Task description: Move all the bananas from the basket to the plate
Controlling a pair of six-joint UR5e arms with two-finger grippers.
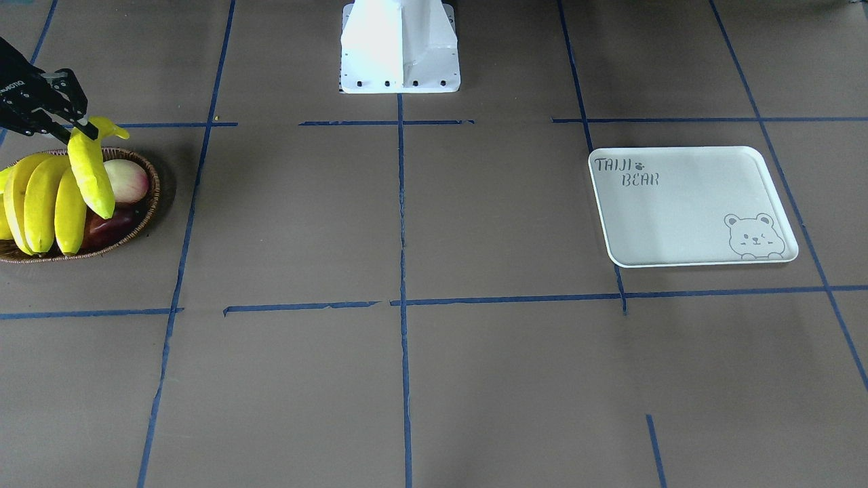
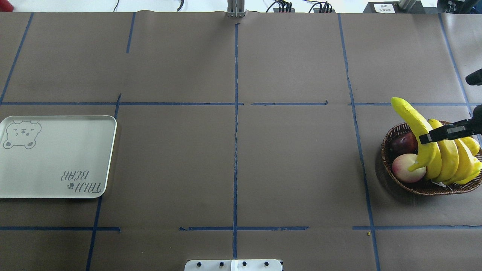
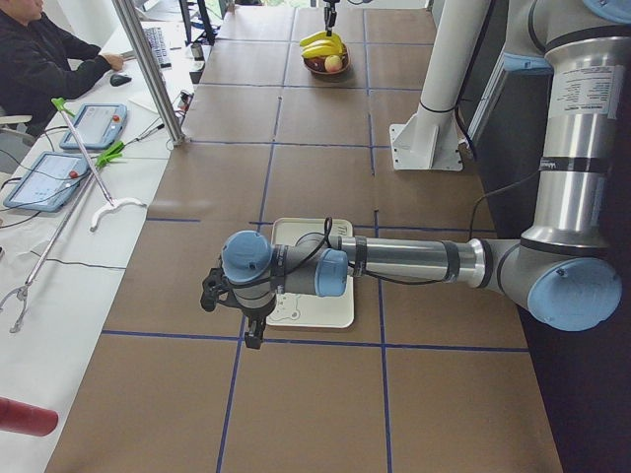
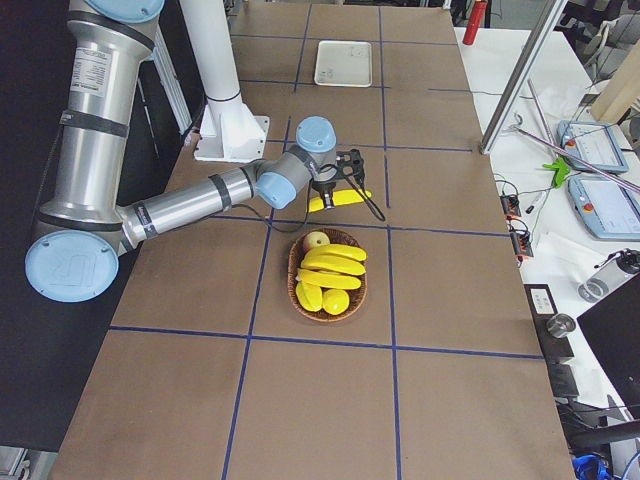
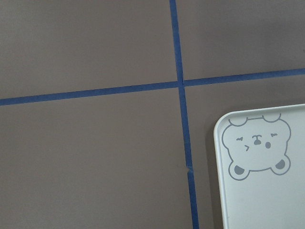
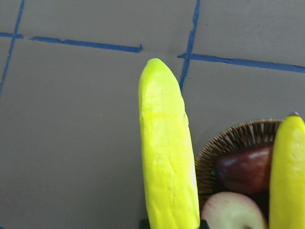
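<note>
1. At the far left of the front-facing view, the right gripper (image 1: 80,123) is clamped tight on one banana (image 1: 91,173) near its stem end.
2. That banana hangs tilted from the fingers, its free tip pointing down over the wicker basket (image 1: 150,203).
3. Three more bananas (image 1: 41,203) lie side by side in the basket, next to a pinkish peach (image 1: 130,179) and a dark red fruit (image 1: 112,227).
4. The white bear plate (image 1: 685,203) sits well apart, at the right of that view.
5. The left gripper (image 3: 245,320) hangs by the plate's bear corner; I cannot tell how far apart its fingers are.
</note>
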